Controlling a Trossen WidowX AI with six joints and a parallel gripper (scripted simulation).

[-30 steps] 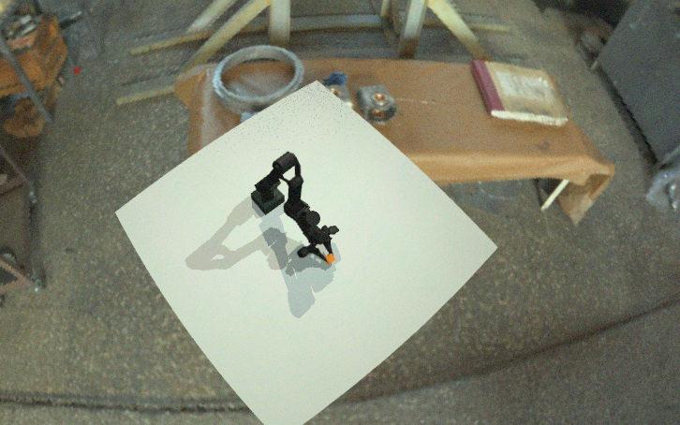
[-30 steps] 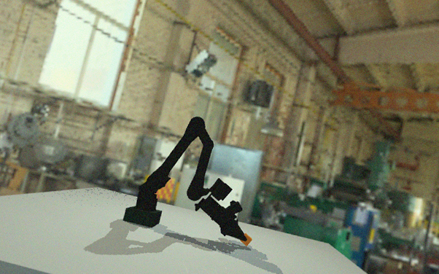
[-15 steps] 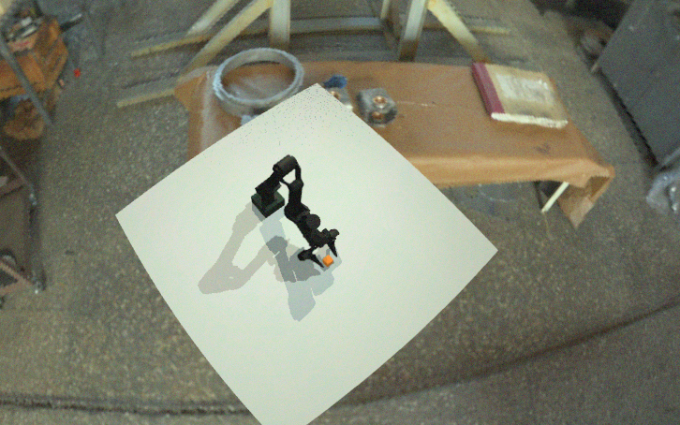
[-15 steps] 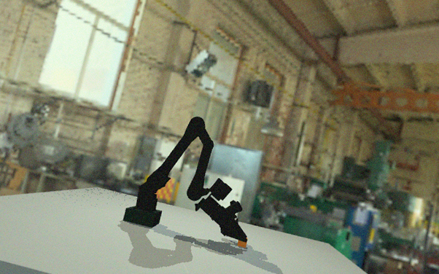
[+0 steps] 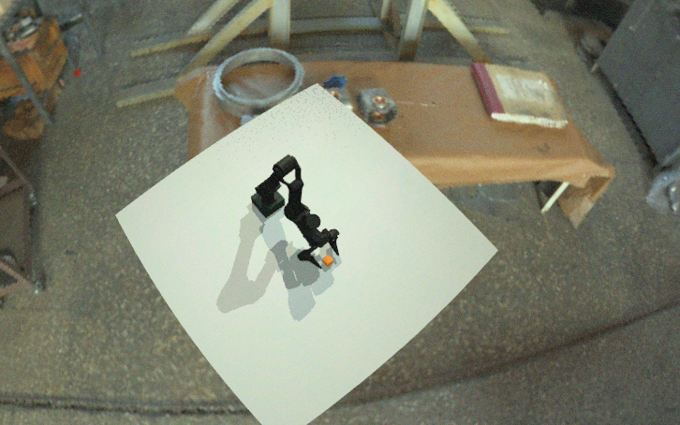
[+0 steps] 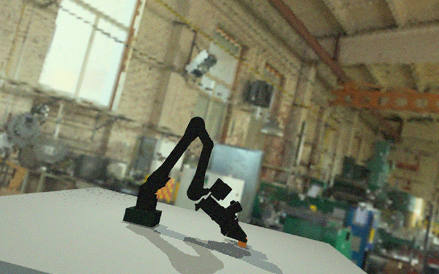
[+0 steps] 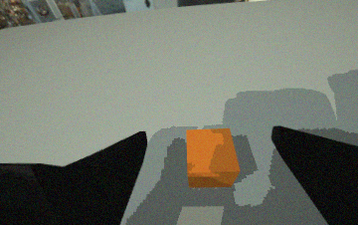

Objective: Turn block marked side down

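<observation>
The block (image 5: 327, 260) (image 6: 241, 243) (image 7: 205, 151) is a small orange cube. It rests on the pale table (image 5: 401, 260) (image 6: 56, 240) (image 7: 99, 90) with one face up and one face toward the wrist camera, partly in shadow. No mark shows on the faces in view; which way the marked side faces cannot be told. My gripper (image 5: 329, 260) (image 6: 245, 241) (image 7: 208, 134) is wide open and tilted down toward the table. In the wrist view, its fingers stand on either side of the block, with a gap on each side, and touch nothing.
The arm's base (image 5: 267, 201) (image 6: 142, 216) stands on the table, behind the block as seen from the top view. Shadows of the arm fall around the block. A brown-covered bench (image 5: 441, 135) with a large ring (image 5: 220, 90) is beyond the table's edge.
</observation>
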